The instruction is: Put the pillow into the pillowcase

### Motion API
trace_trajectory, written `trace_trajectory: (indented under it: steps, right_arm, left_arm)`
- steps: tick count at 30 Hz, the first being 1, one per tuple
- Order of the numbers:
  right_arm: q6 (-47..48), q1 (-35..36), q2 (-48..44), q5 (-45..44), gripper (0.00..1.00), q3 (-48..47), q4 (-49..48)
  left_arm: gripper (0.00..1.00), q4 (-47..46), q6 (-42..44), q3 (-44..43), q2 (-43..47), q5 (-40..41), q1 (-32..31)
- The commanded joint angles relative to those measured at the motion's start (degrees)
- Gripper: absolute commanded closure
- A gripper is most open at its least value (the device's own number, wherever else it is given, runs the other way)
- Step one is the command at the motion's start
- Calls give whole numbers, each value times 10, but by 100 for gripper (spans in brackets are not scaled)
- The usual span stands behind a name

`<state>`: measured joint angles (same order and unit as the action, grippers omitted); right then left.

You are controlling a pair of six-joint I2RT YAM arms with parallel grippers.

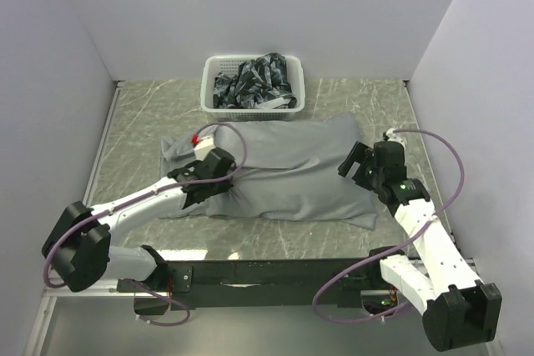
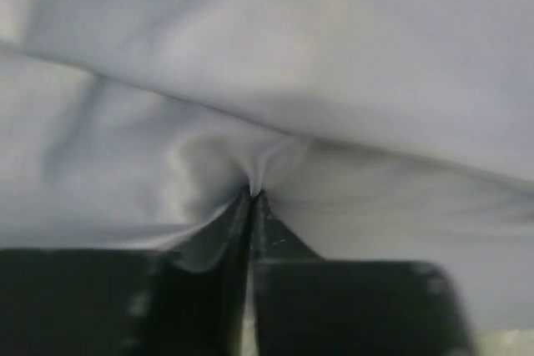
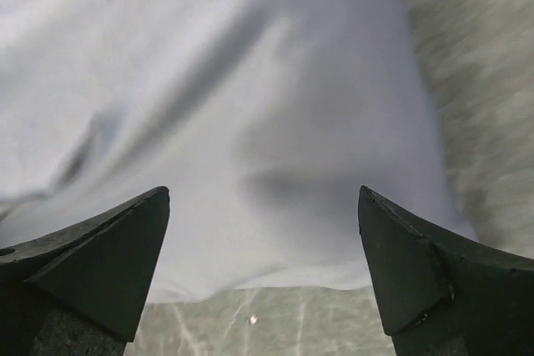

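The pillowcase (image 1: 292, 172) is matt, wrinkled cloth — the table (image 1: 359, 99) smooth, marbled.

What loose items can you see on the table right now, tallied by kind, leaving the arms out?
Grey pillowcase: 1
White basket: 1
Dark patterned cloth bundle in the basket: 1
Total: 3

From high at the near side, looks down over the whole tabletop (image 1: 150, 114). From the left wrist, peers past the left claw (image 2: 253, 198), tight against the pillowcase (image 2: 267, 56). From the right wrist, faces the same pillowcase past the right claw (image 3: 263, 193), farther back, catching tabletop too.
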<state>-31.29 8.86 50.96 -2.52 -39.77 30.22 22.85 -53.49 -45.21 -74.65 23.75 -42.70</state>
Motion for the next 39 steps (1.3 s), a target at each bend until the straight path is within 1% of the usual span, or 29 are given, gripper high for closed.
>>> trace_trajectory:
  steps: [1,2,4,5,6,8,12,13,15,18,21,22,23,24,25,26,27,28,29,30,31,32,33,34,35,36,38,39]
  right_arm:
    - [-53,9,-31,121,0,71,-51]
    - [-61,10,-45,120,0,83,-51]
    - [-91,11,-74,123,0,122,-58]
    - [-100,11,-85,123,0,135,-59]
    - [-109,11,-96,115,0,151,-53]
    - [-130,10,-123,98,0,159,-42]
    - [-154,10,-159,60,0,181,-25]
    - [-158,11,-164,38,0,182,-19]
    - [-157,10,-166,29,0,195,-30]
    - [-161,11,-142,45,0,217,-89]
    - [-154,19,-68,45,0,209,-138]
    - [-147,23,-23,47,1,201,-146]
    - [-142,34,-4,57,7,178,-154]
    - [-136,44,13,52,10,162,-161]
    - [-134,59,39,43,20,145,-160]
    - [-128,76,50,30,30,102,-152]
    - [-110,79,59,26,41,77,-123]
    - [-100,79,68,10,67,52,-105]
    - [-90,78,68,1,76,-4,-84]
    - [-66,76,64,-37,83,-35,-33]
    - [-54,73,54,-52,94,-67,-6]
    - [-41,69,48,-67,96,-132,19]
    - [-19,60,38,-91,99,-166,66]
    - [-11,56,35,-102,100,-201,91]
    - [-2,55,34,-114,100,-263,113]
    - [15,54,35,-121,100,-290,145]
    - [24,54,43,-143,100,-343,173]
    - [27,54,48,-148,100,-348,190]
  left_arm:
    - [99,-36,4,65,42,-54,92]
    - [99,-43,4,73,63,-68,121]
    - [99,-63,0,106,90,-110,150]
    - [99,-69,-6,128,97,-124,180]
    - [99,-90,-11,141,103,-162,196]
    - [99,-117,-12,165,106,-193,219]
    - [99,-124,-12,159,68,-202,219]
    - [99,-125,-12,158,64,-194,219]
    - [99,-120,-13,159,64,-180,221]
    - [99,-117,-10,160,72,-189,239]
    - [99,-93,-4,149,89,-189,242]
    - [99,-88,-4,148,111,-191,242]
    - [99,-83,3,145,120,-194,242]
    - [99,-77,4,140,128,-199,242]
    - [99,-69,6,136,136,-201,242]
    - [99,-50,15,122,139,-196,242]
    - [99,-41,22,113,142,-194,242]
    - [99,-33,27,98,151,-191,242]
    - [99,-22,32,91,160,-190,242]
    - [99,-3,37,82,180,-183,242]
    - [99,8,42,62,191,-181,242]
    - [99,18,51,49,201,-179,242]
    - [99,45,56,34,217,-176,242]
    - [99,54,63,3,225,-179,242]
    - [99,61,71,-10,231,-184,241]
    - [99,83,73,-24,242,-193,239]
    - [99,99,76,-54,251,-187,221]
    - [99,108,75,-61,256,-179,211]
